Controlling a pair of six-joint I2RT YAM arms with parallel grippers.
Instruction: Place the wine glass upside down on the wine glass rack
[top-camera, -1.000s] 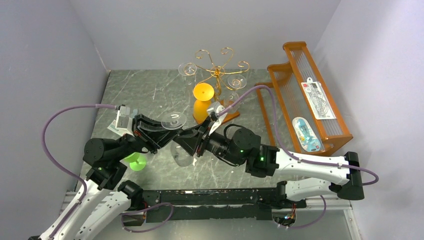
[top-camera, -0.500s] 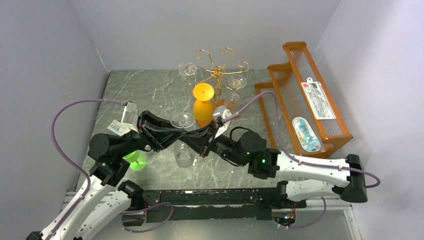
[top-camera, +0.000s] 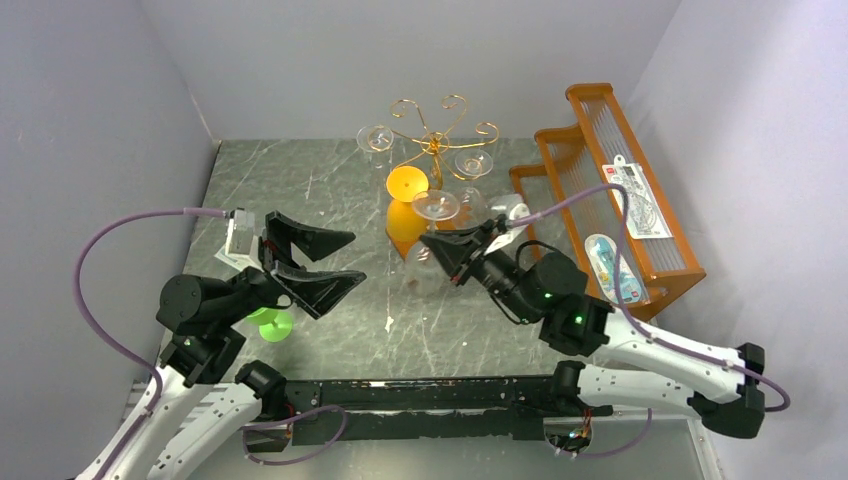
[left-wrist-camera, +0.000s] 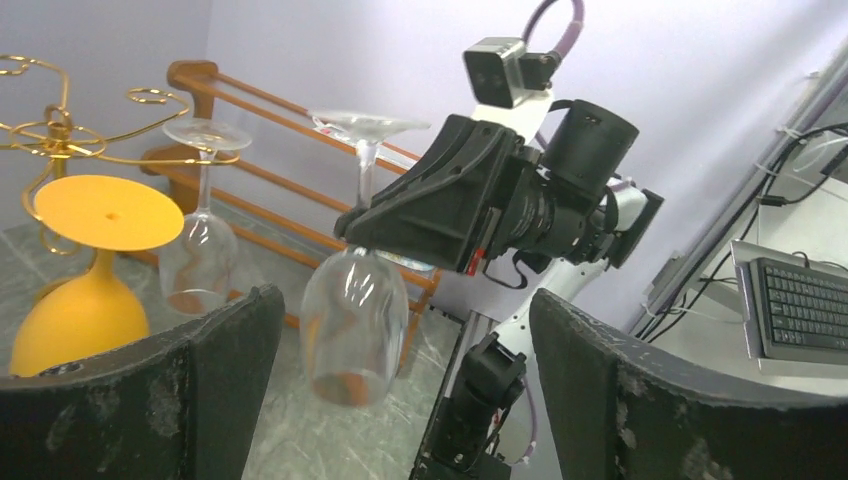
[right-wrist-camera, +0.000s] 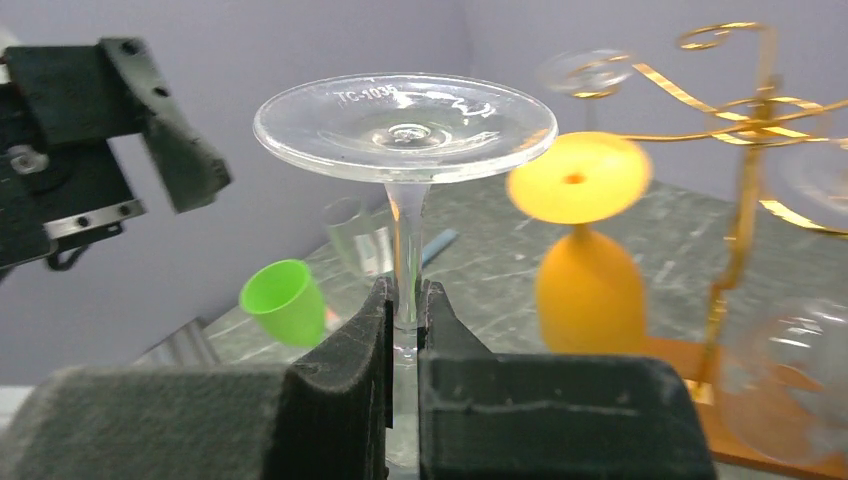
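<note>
Nearest, well in front of and left of the thin gold wire rack with curled arms (top-camera: 432, 128), the left gripper (top-camera: 356, 258) hangs with its black fingers (left-wrist-camera: 150, 400) spread wide and nothing between them. A small bright green plastic cup (top-camera: 270, 322) sits half hidden under that arm. Closer to the rack, just in front of it, the right gripper (right-wrist-camera: 405, 310) has its fingers (right-wrist-camera: 340, 370) pinched tight on the stem of the clear stemmed wine glass (top-camera: 436, 205), held upside down with the foot on top. The fingers cover the bowl in the right wrist view, and from above it is only a faint shape over the grey marbled tabletop (top-camera: 300, 190). An inverted orange goblet (top-camera: 405, 215) hangs from the rack just beside the glass; whether they touch cannot be told. It and the arm cover most of the rack's brown base. Two more clear glasses (top-camera: 375, 138) hang bowl-down from the rack's arms. Right of the rack, an orange wooden slatted shelf (top-camera: 600, 130) carries packets too small to read.
</note>
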